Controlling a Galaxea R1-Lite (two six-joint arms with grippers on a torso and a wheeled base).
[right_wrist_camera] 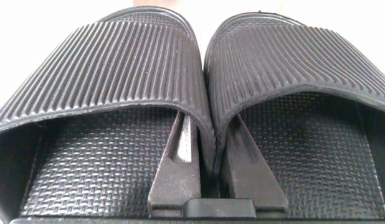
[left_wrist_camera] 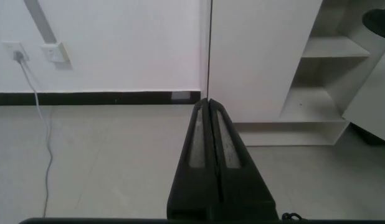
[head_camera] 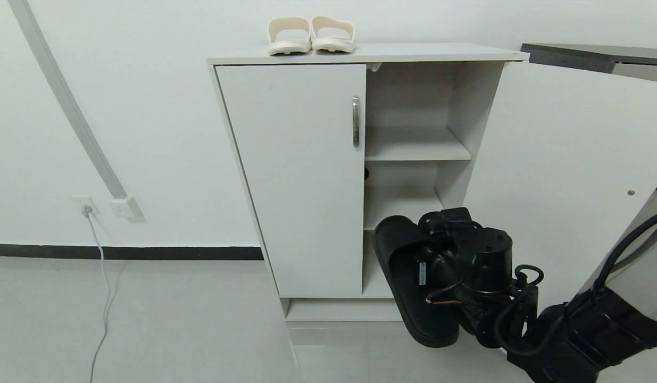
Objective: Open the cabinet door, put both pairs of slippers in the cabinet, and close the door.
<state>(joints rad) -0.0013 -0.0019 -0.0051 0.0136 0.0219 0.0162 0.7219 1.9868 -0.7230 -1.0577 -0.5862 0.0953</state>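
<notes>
- Slippers first: the black pair (head_camera: 413, 282) hangs in the right tool (right_wrist_camera: 214, 168), just in front of the cabinet's (head_camera: 413, 52) open right half, down by its lower shelves.
- Right wrist view tells the grip: one finger runs under each ribbed strap, and the two pinch the straps' inner walls together. It's clamped on both black slippers at once.
- Key relation now: the opening lies straight ahead of the pair, and the end of the pair away from the arm already overlaps the middle shelf (head_camera: 400, 205) in the head view. The pair's long axis runs close to level, pointing towards the cabinet, so I'd judge it needs little levelling before it slides onto a shelf.
- Right door (head_camera: 562, 175) stands swung wide beside the right arm; left door (head_camera: 293, 181) sits shut, handle (head_camera: 355, 121) at its edge.
- White pair (head_camera: 311, 35) waits on the cabinet top, side by side, above the shut door and well apart from both tools.
- Left tool (left_wrist_camera: 209, 143) has its fingers pressed together on nothing, low over the floor, aimed at the cabinet's base. The right arm is clearly the nearer to the opening.
- Count: two pairs, four slippers, two black and two white; two doors, one open.
</notes>
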